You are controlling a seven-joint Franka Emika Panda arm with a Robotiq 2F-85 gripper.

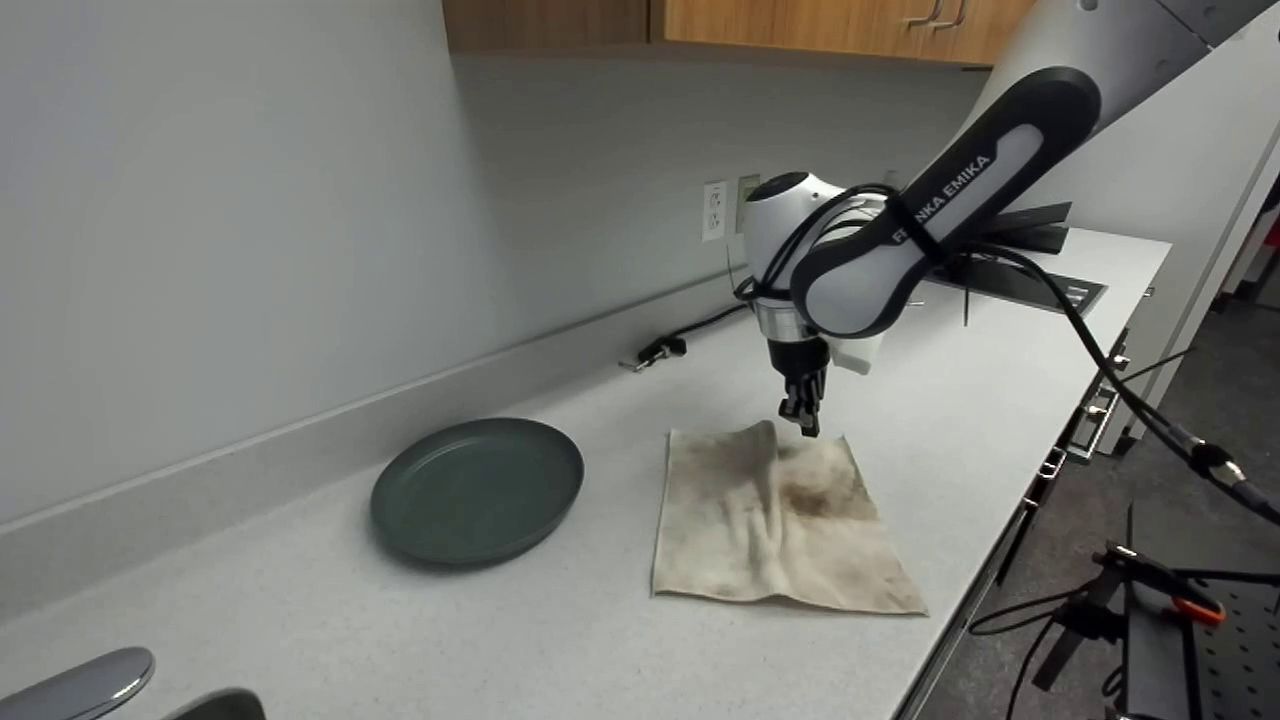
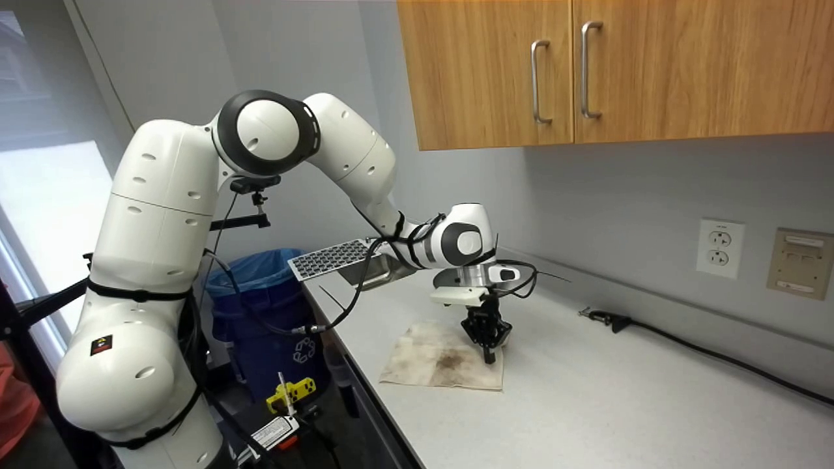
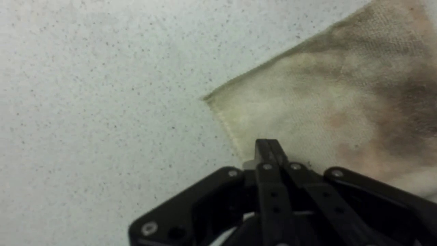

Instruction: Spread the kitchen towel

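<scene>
a: any writing to be read?

b: "franka emika" runs along the arm (image 1: pixel 1010 150) in an exterior view, though a black strap (image 1: pixel 917 228) hides part of the first word. the blue bin (image 2: pixel 260 365) bears a recycling mark (image 2: pixel 303 349).

a: and the small black label (image 2: pixel 101 344) on the arm?

b: too small to read. so is the print on the white tag (image 2: pixel 277 430), toward seven o'clock in that view.

a: where is the kitchen towel (image 1: pixel 715 520)?

b: on the white surface (image 1: pixel 600 640), with the dark green plate (image 1: pixel 478 490) apart from it at nine o'clock. a raised fold runs through it from twelve toward six, and a brown stain sits at three o'clock of the fold.

a: how does the hand (image 3: pixel 268 147) stand?

b: pressed together. in the wrist view its two fingers lie side by side, tips over the kitchen towel near one edge. whether they touch it, i cannot tell.

a: what is hidden or cut off?

b: in an exterior view the hand (image 2: pixel 488 358) covers part of the kitchen towel's three o'clock side. the kitchen towel runs out of the wrist view toward two and three o'clock. in an exterior view a shiny metal piece (image 1: pixel 85 685) is cut off at eight o'clock; near it, a dark rounded thing (image 1: pixel 220 706), too little of it showing to name.
</scene>
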